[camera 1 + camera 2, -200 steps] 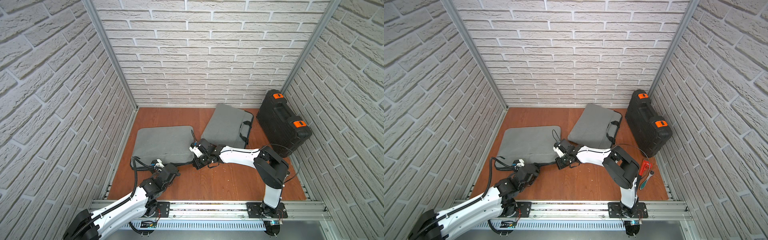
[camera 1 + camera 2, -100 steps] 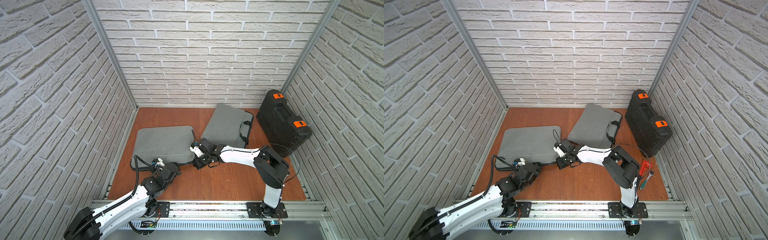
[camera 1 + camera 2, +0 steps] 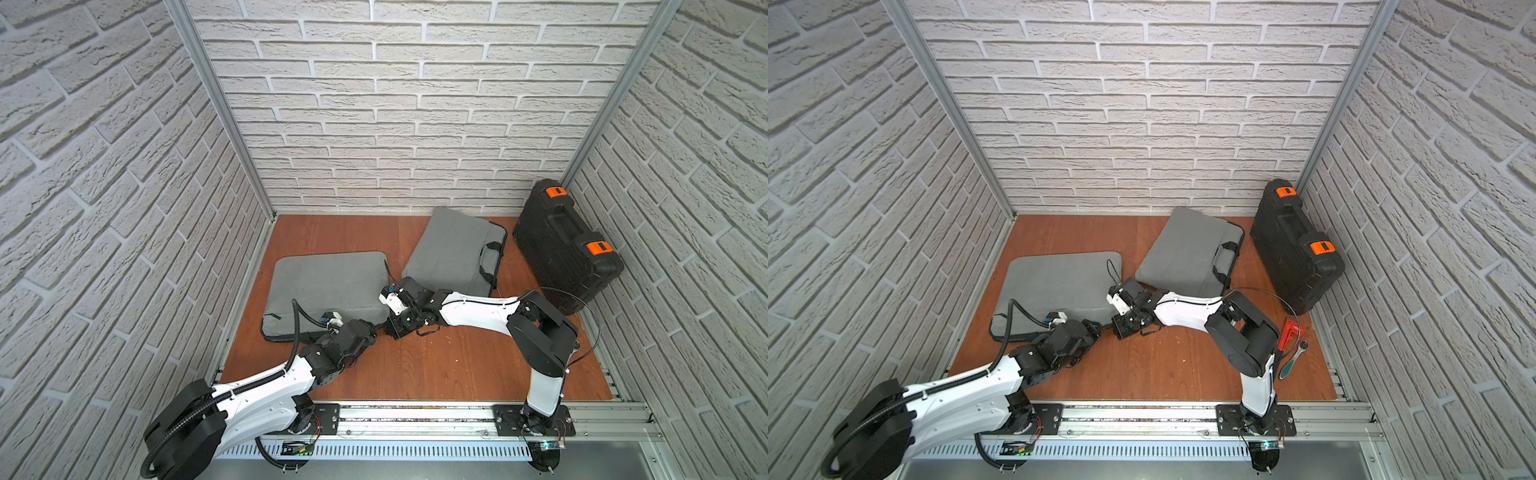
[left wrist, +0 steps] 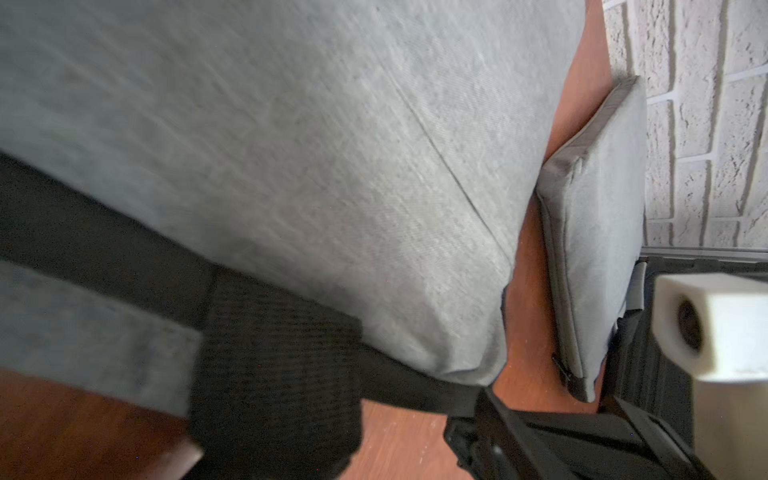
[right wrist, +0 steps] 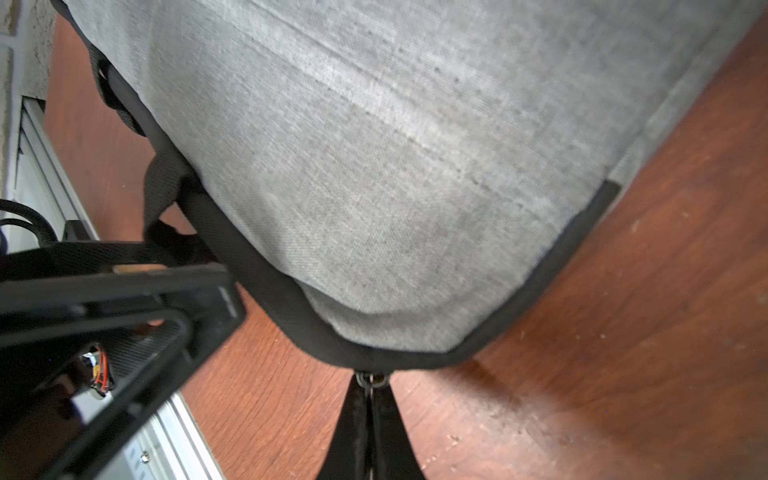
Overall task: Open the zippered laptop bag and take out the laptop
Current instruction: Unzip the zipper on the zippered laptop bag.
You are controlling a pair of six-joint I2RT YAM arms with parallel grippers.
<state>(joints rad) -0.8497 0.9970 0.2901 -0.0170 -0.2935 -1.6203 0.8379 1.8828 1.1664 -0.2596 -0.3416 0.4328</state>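
Observation:
The grey laptop bag point(image 3: 328, 282) point(image 3: 1059, 282) lies flat at the left of the wooden floor, with a black zipper band along its near edge. The laptop is hidden. My right gripper point(image 3: 391, 325) point(image 5: 371, 415) is at the bag's near right corner point(image 5: 374, 291), shut on the zipper pull point(image 5: 371, 379). My left gripper point(image 3: 375, 327) point(image 4: 395, 436) sits low at the same near edge, just left of the right one. It is open: one black finger point(image 4: 274, 374) stands far to one side, and bare floor shows beside it.
A second grey bag with handles point(image 3: 453, 253) lies behind the right arm. A black case with orange latches point(image 3: 565, 253) leans in the back right corner. A red tool point(image 3: 1292, 332) and a ratchet point(image 3: 1293, 359) lie at the right. Brick walls close three sides.
My left gripper's jaws have come apart, and it has crept slightly toward the bag's near right corner. The right gripper has stayed shut at the zipper pull.

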